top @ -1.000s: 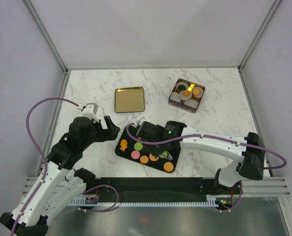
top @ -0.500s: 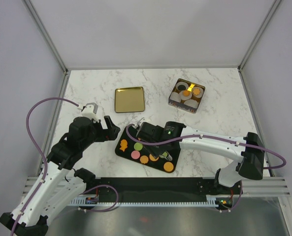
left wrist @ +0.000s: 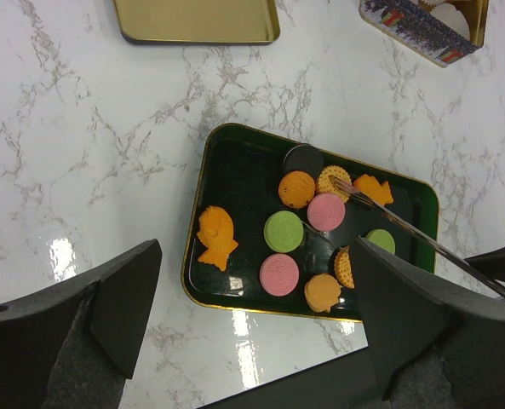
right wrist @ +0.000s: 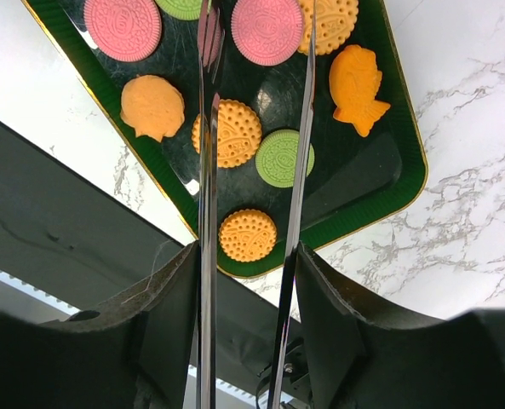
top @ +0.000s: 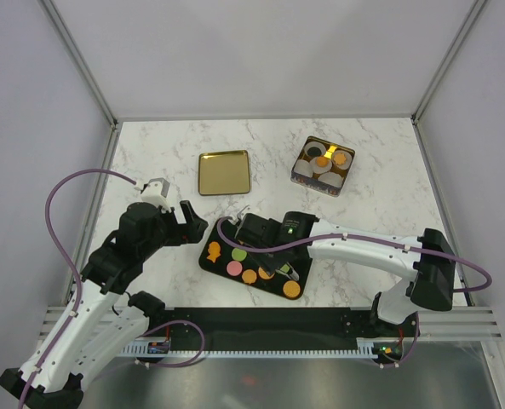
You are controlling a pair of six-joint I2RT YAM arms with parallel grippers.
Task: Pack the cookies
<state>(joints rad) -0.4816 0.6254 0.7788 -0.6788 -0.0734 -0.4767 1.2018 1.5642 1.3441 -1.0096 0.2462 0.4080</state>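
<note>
The cookies lie flat on a dark green tray [top: 206,261] with a gold rim: an orange fish [left wrist: 215,236], green [left wrist: 284,231], pink [left wrist: 279,274] and dark [left wrist: 303,158] rounds among them. My right gripper [right wrist: 246,256] is shut on a pair of metal tweezers [right wrist: 206,170], held low over the tray. The blades stand apart on either side of a pink cookie [right wrist: 267,30]. My left gripper [left wrist: 256,256] hangs open and empty above the tray's left end [top: 186,223].
A square tin [top: 323,165] at the back right holds white paper cups and a few cookies. Its gold lid [top: 225,172] lies flat at the back centre. The black rail of the arm bases [top: 269,328] runs just in front of the tray's near edge.
The right wrist has barely moved and the tweezers' blades have come a little closer together. The left arm has not moved.
</note>
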